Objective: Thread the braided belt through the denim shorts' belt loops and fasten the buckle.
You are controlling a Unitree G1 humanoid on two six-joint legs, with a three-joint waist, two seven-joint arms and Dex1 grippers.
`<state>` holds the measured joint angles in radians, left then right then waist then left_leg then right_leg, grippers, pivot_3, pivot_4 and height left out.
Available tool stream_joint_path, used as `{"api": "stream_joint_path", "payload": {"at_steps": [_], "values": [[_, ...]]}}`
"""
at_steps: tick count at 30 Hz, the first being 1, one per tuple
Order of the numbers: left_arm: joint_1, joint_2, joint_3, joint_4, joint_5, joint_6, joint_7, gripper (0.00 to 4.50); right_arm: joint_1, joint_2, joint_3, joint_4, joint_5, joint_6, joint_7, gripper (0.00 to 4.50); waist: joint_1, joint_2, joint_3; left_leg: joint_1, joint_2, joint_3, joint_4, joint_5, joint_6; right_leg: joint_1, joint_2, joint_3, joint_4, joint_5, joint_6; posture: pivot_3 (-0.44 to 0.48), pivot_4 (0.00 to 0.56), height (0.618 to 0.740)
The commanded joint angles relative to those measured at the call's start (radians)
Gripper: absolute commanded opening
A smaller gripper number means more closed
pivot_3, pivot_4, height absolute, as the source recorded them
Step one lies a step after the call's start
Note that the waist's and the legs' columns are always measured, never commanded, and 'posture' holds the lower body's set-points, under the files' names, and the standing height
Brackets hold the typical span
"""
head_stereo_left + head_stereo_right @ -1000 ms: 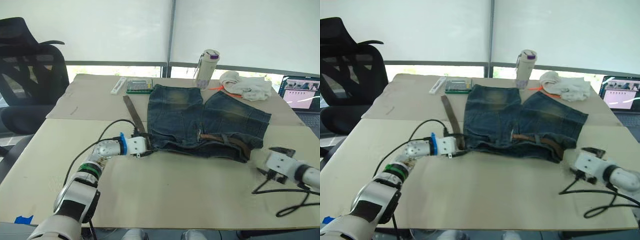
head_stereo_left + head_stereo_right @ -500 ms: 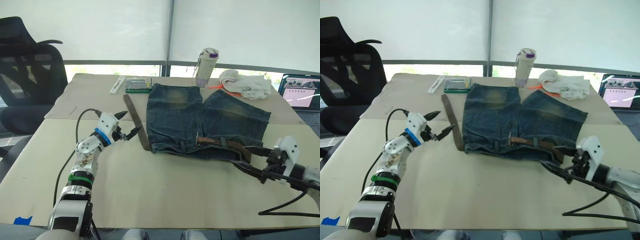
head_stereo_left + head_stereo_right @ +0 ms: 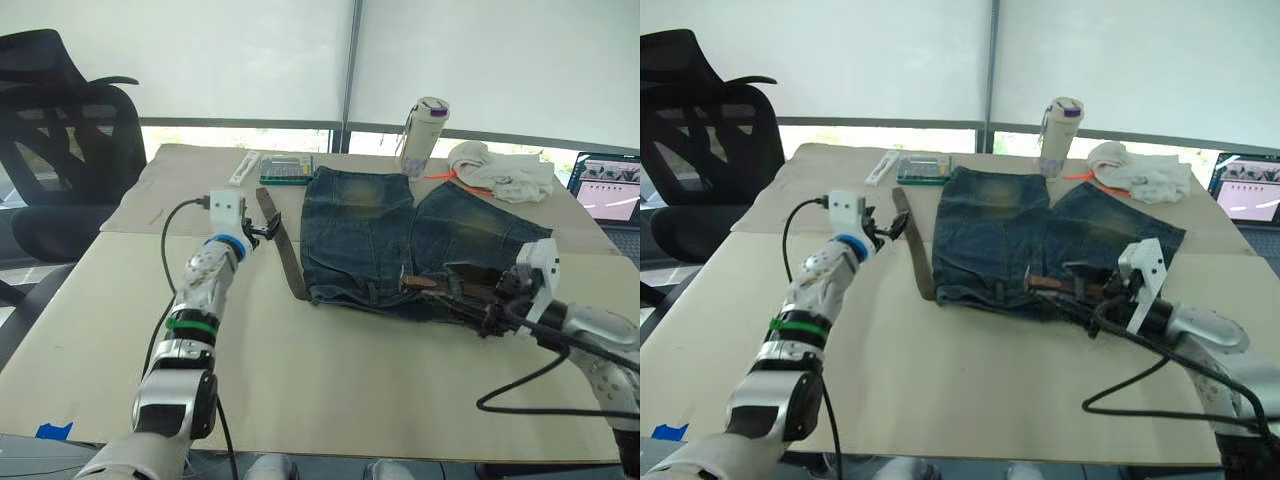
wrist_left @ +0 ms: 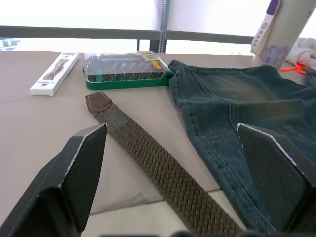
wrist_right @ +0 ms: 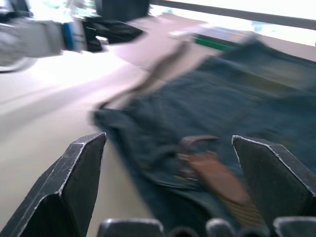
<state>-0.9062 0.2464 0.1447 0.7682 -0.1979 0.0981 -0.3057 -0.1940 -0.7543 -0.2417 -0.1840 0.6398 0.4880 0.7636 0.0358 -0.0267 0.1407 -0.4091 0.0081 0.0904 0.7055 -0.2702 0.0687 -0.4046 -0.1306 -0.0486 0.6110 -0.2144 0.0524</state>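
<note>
No writing is readable on anything here. The blue denim shorts (image 3: 420,245) lie flat mid-table, the dark brown braided belt (image 3: 283,248) running along their 9 o'clock edge and through the waistband at 6 o'clock. The left gripper (image 4: 173,148) hovers wide open above the strap, holding nothing; the right gripper (image 5: 170,163), also spread and empty, faces the waistband. At 12 o'clock stand a white bottle (image 3: 421,135), a green-edged case (image 3: 284,170) and a white cloth bundle (image 3: 500,172).

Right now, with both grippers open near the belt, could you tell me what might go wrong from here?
The open left gripper hovers over the dark brown braided belt, whose free tail lies flat beside the blue denim shorts; a grasp may pinch denim instead. The open right gripper faces the waistband end, and its black cable could snag the shorts.
</note>
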Motion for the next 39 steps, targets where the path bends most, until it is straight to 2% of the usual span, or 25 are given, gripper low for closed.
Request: {"api": "stream_joint_path", "payload": {"at_steps": [1,6,11,14,18,21,24,28,31,35,39], "values": [[-0.033,-0.023,-0.011,-0.010,0.003,-0.029,-0.028,4.46,-0.016,0.004,0.026,0.076,-0.092,0.015,-0.069,4.50,-0.001,0.000,0.000,0.000,0.000,0.000,-0.001,0.000,0.000,0.000,0.000,0.000,0.001,0.000,0.000,0.000,0.150,0.737],[0.006,-0.045,-0.076,-0.110,0.002,-0.036,-0.179,4.46,0.046,-0.077,0.213,0.229,-0.335,-0.001,-0.056,4.50,0.000,0.000,0.000,-0.002,0.000,0.000,-0.001,0.000,-0.001,-0.001,0.001,-0.001,0.001,0.000,0.000,0.000,0.150,0.737],[0.030,-0.049,-0.102,-0.150,0.014,-0.026,-0.206,4.46,0.072,-0.133,0.250,0.301,-0.436,0.076,-0.092,4.50,0.003,-0.001,0.000,0.002,-0.001,-0.001,0.001,0.000,0.000,0.004,0.000,0.000,-0.002,-0.001,0.001,0.000,0.150,0.737],[0.039,-0.046,-0.114,-0.154,0.029,-0.029,-0.206,4.46,0.083,-0.150,0.193,0.244,-0.383,0.121,-0.073,4.50,0.010,-0.001,-0.001,0.005,0.000,-0.003,0.001,-0.001,0.002,0.009,0.000,0.000,-0.004,-0.001,0.001,0.000,0.150,0.737],[0.047,-0.050,-0.123,-0.167,0.041,-0.030,-0.212,4.46,0.111,-0.229,0.076,0.089,-0.204,0.266,0.083,4.50,0.019,-0.001,0.000,0.001,-0.001,-0.006,0.003,-0.002,0.003,0.007,-0.001,-0.001,-0.004,-0.001,0.001,0.000,0.150,0.737],[0.051,-0.051,-0.126,-0.179,0.041,-0.024,-0.217,4.46,0.082,-0.294,-0.042,0.075,-0.136,0.336,0.126,4.50,0.012,0.000,0.000,-0.007,-0.001,-0.006,0.006,-0.002,0.003,0.000,-0.001,0.000,-0.002,0.000,0.001,0.000,0.150,0.737],[0.056,-0.052,-0.130,-0.188,0.041,-0.021,-0.222,4.46,0.037,-0.331,-0.101,0.105,-0.111,0.373,0.137,4.50,0.004,0.000,0.000,-0.007,-0.001,-0.005,0.006,-0.002,0.003,-0.001,-0.001,0.000,-0.002,0.000,0.001,0.000,0.150,0.737],[0.058,-0.061,-0.135,-0.191,0.045,-0.024,-0.221,4.46,-0.095,-0.276,-0.062,0.247,-0.209,0.302,0.014,4.50,-0.003,0.000,0.000,-0.006,0.000,-0.005,0.006,-0.003,0.004,-0.001,-0.001,0.000,-0.001,0.000,0.001,0.000,0.150,0.737],[0.056,-0.069,-0.141,-0.190,0.049,-0.031,-0.217,4.46,-0.102,-0.225,0.045,0.291,-0.261,0.282,0.023,4.50,-0.001,0.000,0.000,-0.006,0.000,-0.005,0.005,-0.001,0.002,-0.001,0.000,-0.001,-0.001,0.000,0.001,0.000,0.150,0.737],[0.056,-0.074,-0.140,-0.195,0.047,-0.029,-0.209,4.46,-0.165,-0.135,0.173,0.487,-0.415,0.147,-0.068,4.50,-0.002,0.001,0.000,-0.007,-0.002,-0.004,0.006,-0.001,0.002,-0.001,0.000,0.000,-0.001,0.000,0.001,0.000,0.150,0.737],[0.065,-0.071,-0.138,-0.204,0.047,-0.027,-0.208,4.46,-0.248,-0.069,0.198,0.656,-0.507,0.017,-0.187,4.50,-0.011,0.000,0.000,-0.005,-0.003,-0.004,0.007,-0.001,0.003,0.001,0.000,0.002,-0.001,0.000,0.003,0.000,0.150,0.737]]}}
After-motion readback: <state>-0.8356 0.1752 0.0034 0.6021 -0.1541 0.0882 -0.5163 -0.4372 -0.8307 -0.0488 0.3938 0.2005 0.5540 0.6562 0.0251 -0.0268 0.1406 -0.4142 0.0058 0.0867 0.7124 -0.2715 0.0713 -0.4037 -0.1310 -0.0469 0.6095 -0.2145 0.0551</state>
